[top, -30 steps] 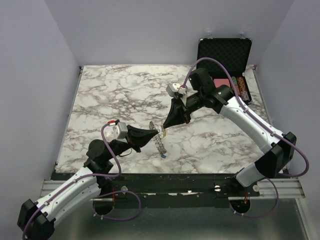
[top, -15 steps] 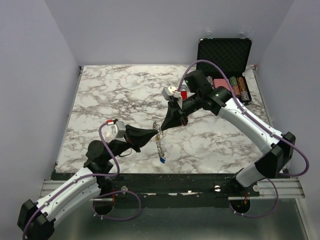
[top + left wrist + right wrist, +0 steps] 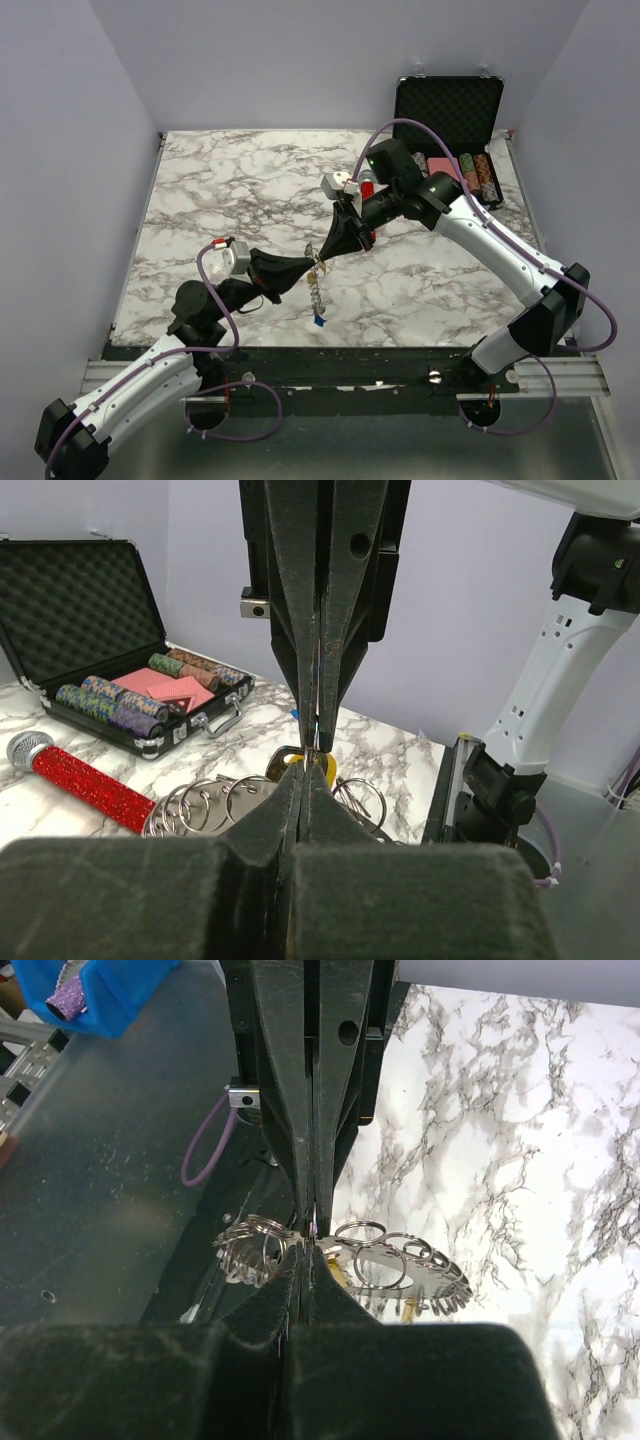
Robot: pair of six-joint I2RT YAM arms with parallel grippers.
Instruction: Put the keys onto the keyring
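Between the two fingertips: keyring [image 3: 317, 290], held at its upper end and strung out from the tips toward the arm bases.
Left gripper [image 3: 310, 266]: fingers pressed flat together, clamped on the wire of the keyring, tip to tip with the opposite arm.
Right gripper [image 3: 327, 253]: fingers likewise pressed together, meeting the left gripper head-on; wire or key in the pinch, not discernible.
Yellow key [image 3: 326, 770]: just beside the left fingertips, at the point of contact.
Blue key [image 3: 318, 321]: at the end of the keyring farthest from both tips.
Wire loops [image 3: 385, 1260]: fanned out to either side of the right fingertips, over the marble table [image 3: 230, 190].
Red cylinder [image 3: 80, 777]: lying on the table, ahead and to the left of the left fingers, apart from the loops.
Case [image 3: 447, 110]: lid open, well beyond the right gripper, with rows of poker chips [image 3: 482, 172] inside.
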